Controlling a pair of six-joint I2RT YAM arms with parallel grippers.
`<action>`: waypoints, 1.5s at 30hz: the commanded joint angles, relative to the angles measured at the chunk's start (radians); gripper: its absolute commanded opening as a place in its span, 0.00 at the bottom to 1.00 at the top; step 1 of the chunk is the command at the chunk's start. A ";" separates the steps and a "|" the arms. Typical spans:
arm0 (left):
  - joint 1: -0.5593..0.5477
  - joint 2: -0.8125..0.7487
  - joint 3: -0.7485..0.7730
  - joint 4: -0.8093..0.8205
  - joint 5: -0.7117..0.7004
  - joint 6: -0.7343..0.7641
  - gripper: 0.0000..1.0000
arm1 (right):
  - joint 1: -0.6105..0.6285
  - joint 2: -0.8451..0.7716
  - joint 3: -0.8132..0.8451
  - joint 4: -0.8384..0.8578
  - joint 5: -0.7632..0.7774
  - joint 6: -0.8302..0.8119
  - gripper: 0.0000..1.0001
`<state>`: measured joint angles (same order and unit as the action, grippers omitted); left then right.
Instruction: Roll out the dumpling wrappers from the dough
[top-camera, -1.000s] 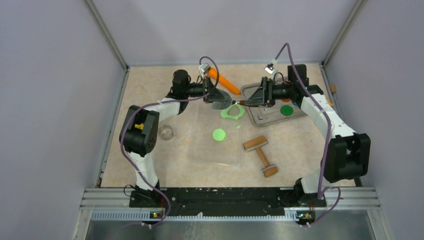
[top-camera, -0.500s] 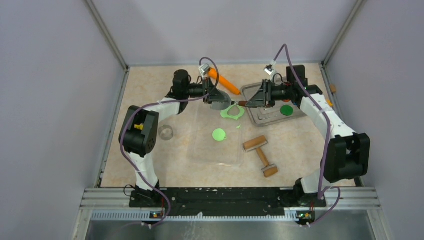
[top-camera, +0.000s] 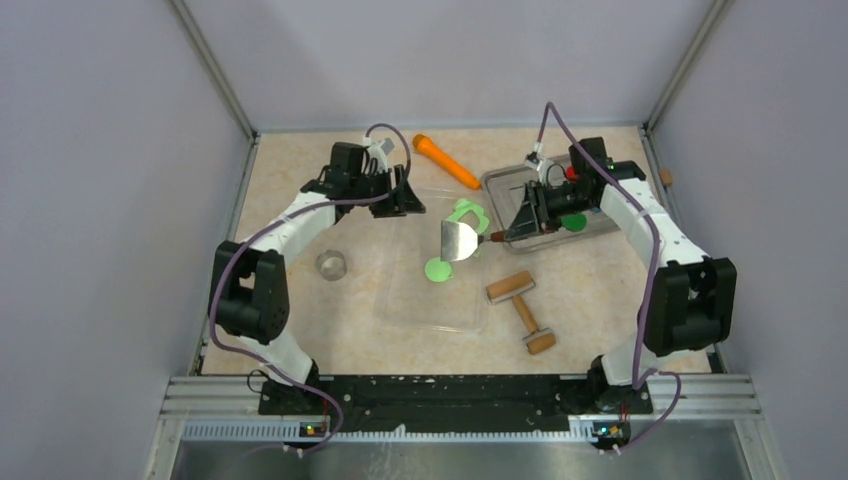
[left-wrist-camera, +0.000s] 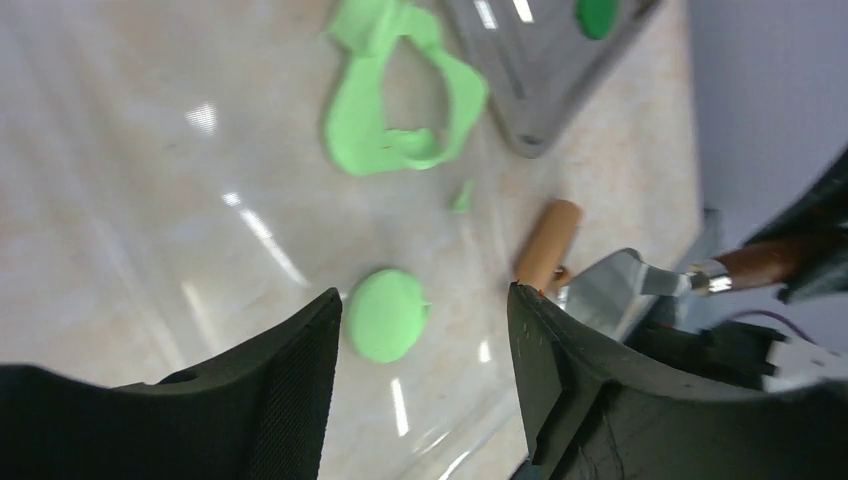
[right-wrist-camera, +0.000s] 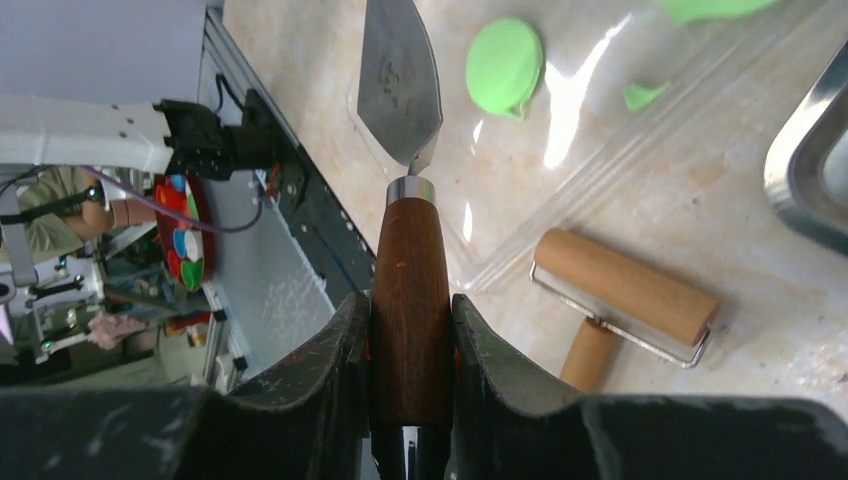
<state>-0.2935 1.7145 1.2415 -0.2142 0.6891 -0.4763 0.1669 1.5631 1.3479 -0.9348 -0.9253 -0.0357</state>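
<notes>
The dough (top-camera: 468, 213) (left-wrist-camera: 395, 100) is a thin lime-green sheet with a round hole, lying on the clear mat (top-camera: 430, 305). One round wrapper (top-camera: 437, 268) (left-wrist-camera: 387, 313) (right-wrist-camera: 505, 65) lies on the mat nearer the arms. My right gripper (top-camera: 506, 235) (right-wrist-camera: 411, 312) is shut on the brown wooden handle of a metal spatula (right-wrist-camera: 410, 250). Its blade (top-camera: 458, 240) (right-wrist-camera: 398, 80) hangs just above and to the right of the wrapper. My left gripper (top-camera: 408, 198) (left-wrist-camera: 425, 295) stands open and empty at the mat's far left corner.
A metal tray (top-camera: 520, 240) (right-wrist-camera: 805, 190) at the back right holds a darker green disc (top-camera: 573, 222). An orange rolling tool (top-camera: 447, 160) lies behind the mat. A wooden roller lies right of the mat. A metal ring cutter (top-camera: 331, 264) stands at the left.
My left gripper opened, let go of the spatula blade and drew back to the left. The right gripper carried the spatula nearer, over the wrapper.
</notes>
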 joint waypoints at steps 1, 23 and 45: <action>0.010 -0.076 -0.003 -0.243 -0.350 0.219 0.65 | -0.006 -0.008 -0.070 -0.093 0.016 -0.068 0.00; -0.001 0.059 -0.088 -0.213 -0.407 0.250 0.54 | -0.051 0.166 -0.076 -0.076 0.206 -0.076 0.00; -0.007 0.161 -0.088 -0.231 -0.435 0.179 0.00 | 0.035 0.220 0.021 -0.007 0.376 0.072 0.00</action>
<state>-0.2989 1.8336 1.1450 -0.4393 0.2710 -0.3157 0.1780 1.7657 1.3190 -0.9970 -0.6487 0.0208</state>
